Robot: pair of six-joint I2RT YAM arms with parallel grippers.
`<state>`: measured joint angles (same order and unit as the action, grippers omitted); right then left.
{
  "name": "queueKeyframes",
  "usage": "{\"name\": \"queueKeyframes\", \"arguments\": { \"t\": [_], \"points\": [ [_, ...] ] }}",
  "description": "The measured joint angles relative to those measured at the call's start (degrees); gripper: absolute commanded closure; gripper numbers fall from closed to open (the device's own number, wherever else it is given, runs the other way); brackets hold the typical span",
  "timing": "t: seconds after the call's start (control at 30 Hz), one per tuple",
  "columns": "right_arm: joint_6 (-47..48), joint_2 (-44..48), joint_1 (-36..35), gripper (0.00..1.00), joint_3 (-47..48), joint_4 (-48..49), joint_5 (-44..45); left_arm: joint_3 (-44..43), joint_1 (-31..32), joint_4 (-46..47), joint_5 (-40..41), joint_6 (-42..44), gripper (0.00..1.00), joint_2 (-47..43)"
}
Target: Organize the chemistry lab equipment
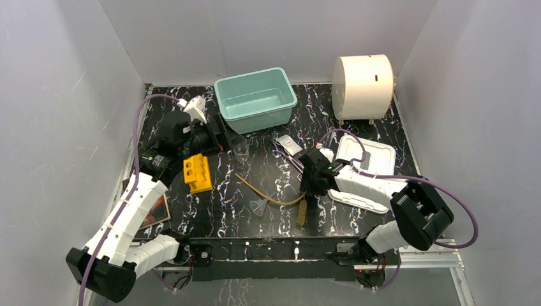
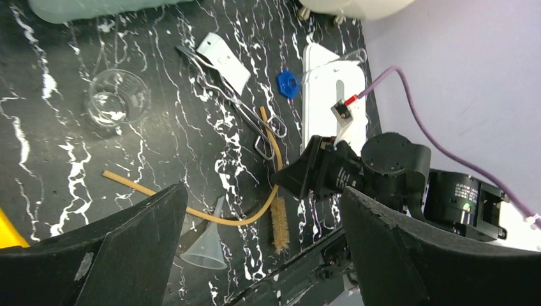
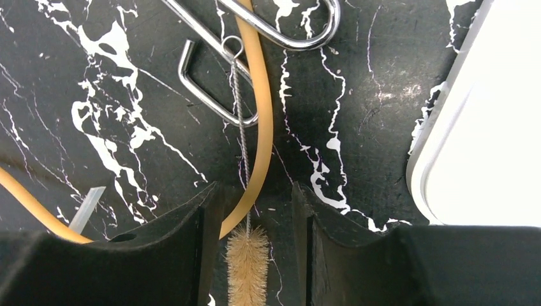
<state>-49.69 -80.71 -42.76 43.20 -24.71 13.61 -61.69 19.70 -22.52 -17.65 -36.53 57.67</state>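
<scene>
My right gripper (image 3: 253,191) is open, low over the table, its fingers on either side of the brown bristle brush (image 3: 247,261) and the tan rubber tube (image 3: 260,115). It touches neither of them. The metal tongs (image 3: 255,38) lie just beyond. From above, the right gripper (image 1: 311,186) sits over the brush (image 1: 302,214), with the tube (image 1: 268,195) and the clear funnel (image 1: 259,206) to its left. My left gripper (image 1: 226,138) is open and empty beside the clear beaker (image 1: 240,148). Its wrist view shows the beaker (image 2: 118,97), tongs (image 2: 236,105), blue cap (image 2: 288,83), funnel (image 2: 204,245) and brush (image 2: 279,223).
A teal bin (image 1: 255,99) stands at the back centre and a big white cylinder (image 1: 362,86) at the back right. A white lid (image 1: 370,159) lies under the right arm. A yellow block (image 1: 197,172) and a book (image 1: 155,213) are on the left. A white card (image 2: 223,60) lies by the tongs.
</scene>
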Motion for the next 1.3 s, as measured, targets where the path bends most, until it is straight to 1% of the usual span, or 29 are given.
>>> {"name": "queueKeyframes", "arguments": {
  "t": [0.13, 0.3, 0.6, 0.8, 0.93, 1.03, 1.13, 1.3],
  "points": [
    [-2.5, -0.4, 0.0, 0.58, 0.0, 0.0, 1.2, 0.1, 4.9, 0.6, 2.8, -0.1, 0.12, 2.3],
    [-4.6, -0.4, 0.0, 0.65, -0.7, 0.2, 1.4, 0.1, 7.9, 1.4, 5.2, -0.1, 0.12, 4.5],
    [-8.3, -0.4, 0.0, 0.81, -0.9, 1.3, -0.7, 1.4, 9.5, 3.0, 6.7, -0.1, 0.12, 5.7],
    [-9.3, 0.2, 0.0, 0.94, -0.9, 1.1, -0.6, 3.0, 9.9, 3.1, 7.0, -0.3, 0.12, 5.7],
    [-10.0, 1.9, 0.0, 0.94, -0.9, 0.9, -0.3, 3.5, 10.1, 3.3, 7.2, -0.6, 0.12, 5.7],
    [-10.1, 2.9, 0.0, 0.9, -0.9, 0.5, 0.3, 3.8, 10.2, 3.2, 7.2, -0.7, 0.12, 5.7],
    [-10.1, 3.8, 0.0, 0.83, -0.9, -0.3, 1.2, 3.9, 10.2, 3.3, 7.2, -0.8, 0.12, 5.7],
    [-9.9, 4.3, 0.0, 0.76, -0.9, -0.9, 1.7, 4.0, 10.4, 3.3, 7.4, -0.8, 0.12, 5.7]
  ]
}}
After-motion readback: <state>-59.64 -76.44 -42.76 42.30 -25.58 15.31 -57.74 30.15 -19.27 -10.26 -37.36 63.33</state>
